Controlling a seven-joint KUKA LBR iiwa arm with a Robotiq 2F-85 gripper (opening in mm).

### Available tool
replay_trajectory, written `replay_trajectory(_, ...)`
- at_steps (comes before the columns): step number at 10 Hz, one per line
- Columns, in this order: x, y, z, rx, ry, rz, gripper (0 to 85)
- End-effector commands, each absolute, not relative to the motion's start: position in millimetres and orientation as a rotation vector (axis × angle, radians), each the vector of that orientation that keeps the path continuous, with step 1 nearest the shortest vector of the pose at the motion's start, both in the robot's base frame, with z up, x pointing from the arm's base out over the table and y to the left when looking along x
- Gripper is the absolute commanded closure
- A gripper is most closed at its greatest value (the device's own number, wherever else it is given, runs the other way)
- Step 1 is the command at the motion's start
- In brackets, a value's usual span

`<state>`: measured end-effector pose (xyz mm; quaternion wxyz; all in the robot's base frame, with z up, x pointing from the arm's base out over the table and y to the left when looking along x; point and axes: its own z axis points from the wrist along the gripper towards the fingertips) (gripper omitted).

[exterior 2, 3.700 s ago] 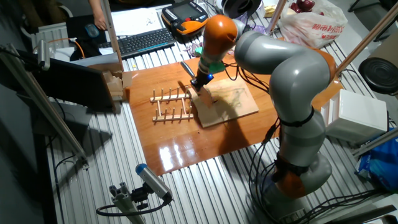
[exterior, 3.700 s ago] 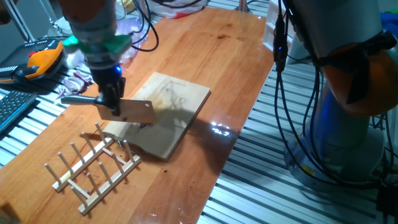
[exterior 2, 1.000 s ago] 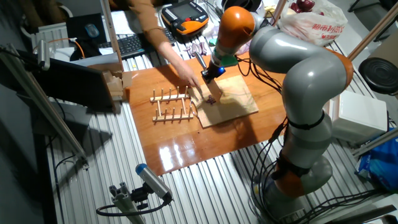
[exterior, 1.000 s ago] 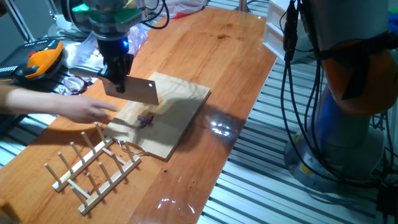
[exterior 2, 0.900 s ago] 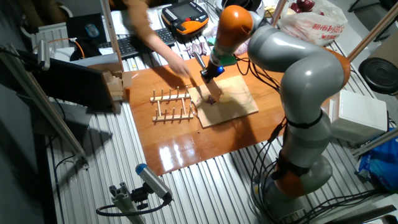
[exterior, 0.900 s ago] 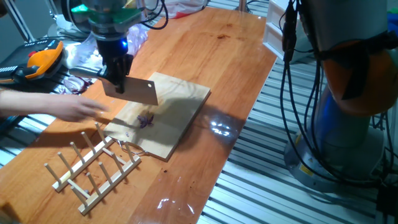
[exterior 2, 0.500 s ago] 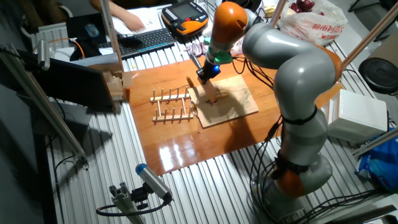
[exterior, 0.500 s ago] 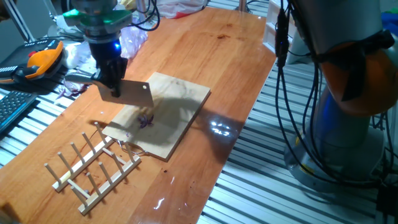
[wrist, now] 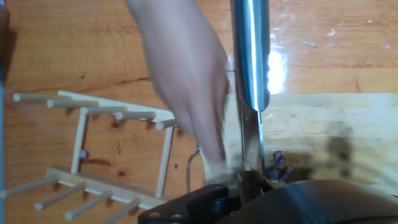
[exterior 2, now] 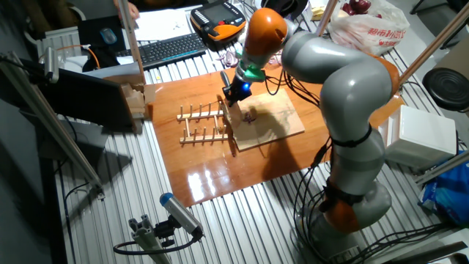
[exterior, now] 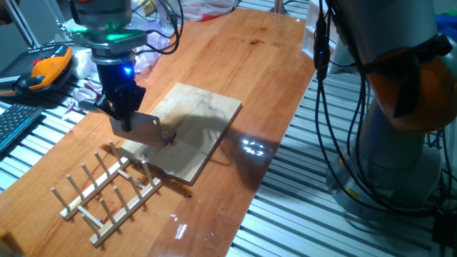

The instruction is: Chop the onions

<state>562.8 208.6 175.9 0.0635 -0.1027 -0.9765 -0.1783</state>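
Wooden pegs of the dish rack (exterior: 107, 191) sit nearest you at the front of the counter (exterior: 235, 86), its far end just beside the cutting board (exterior: 187, 132). Your gripper (exterior: 123, 118) is clamped on the flat blade of a cleaver (exterior: 143, 131), near its handle; the blade hangs low over the board's near-left part, edge down. Right beside the blade lie the onions (exterior: 169, 138), a few small purple bits on the pale wood; in the hand view they show just right of the steel blade (wrist: 250, 56), close to its edge (wrist: 278, 159). That same view catches a blurred hand (wrist: 186, 81) left of the blade, over the rack. Beyond the board, at the counter's far-left edge, you can see a heap of purple scraps in clear plastic (exterior: 86, 89), then an orange pendant (exterior: 44, 68).
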Motion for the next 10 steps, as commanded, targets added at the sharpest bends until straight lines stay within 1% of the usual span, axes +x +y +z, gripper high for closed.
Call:
replay_trajectory(1,563.7,208.8,175.8,-0.581,-2.946,-0.625,85.0)
replay_trajectory(3,563.0,209.3,176.0,-0.568,-2.961,-0.735,85.0)
replay_trajectory(4,562.6,210.4,175.4,-0.554,-2.958,-0.769,85.0)
replay_trajectory(6,563.3,210.0,175.1,-0.523,-2.977,-0.748,85.0)
replay_trajectory(8,565.1,206.7,176.9,-0.389,-3.031,-0.631,85.0)
replay_trajectory(10,566.4,203.4,178.5,-0.323,-3.024,-0.609,85.0)
